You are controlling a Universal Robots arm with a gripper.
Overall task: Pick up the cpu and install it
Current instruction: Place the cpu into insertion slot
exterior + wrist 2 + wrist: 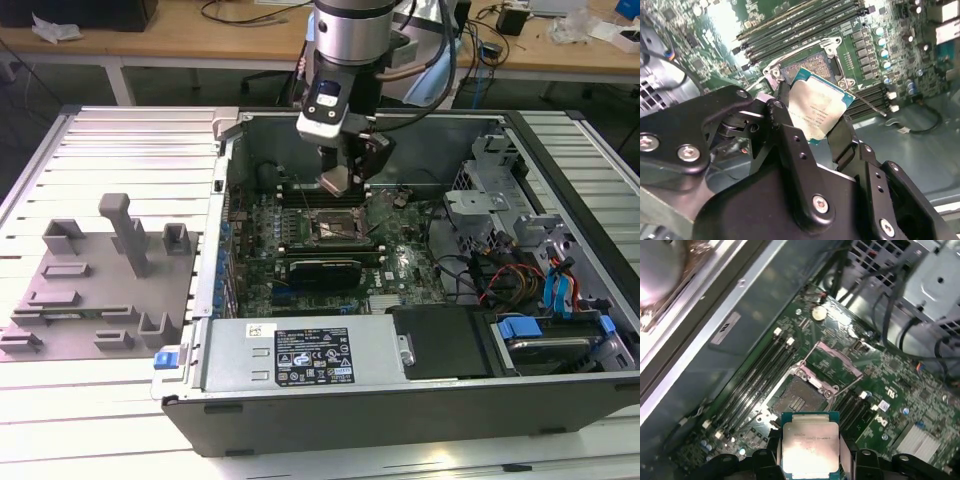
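My gripper [338, 182] is shut on the cpu [334, 181], a thin square chip with a silver metal top and a teal rim. In both wrist views the cpu [820, 110] [808, 445] sits clamped between the two black fingers [782, 125]. It hangs tilted, a little above the motherboard inside the open computer case. The dark square socket [335, 228] [801, 395] with its metal frame lies just below and ahead of the chip, its hinged cover plate [832, 360] raised open.
Memory slots [760, 377] flank the socket on both sides. The case wall [230, 170] rises at the exterior view's left, drive cages and cables [520, 250] at its right. A grey fixture plate [100, 290] with upright blocks lies outside the case on the table.
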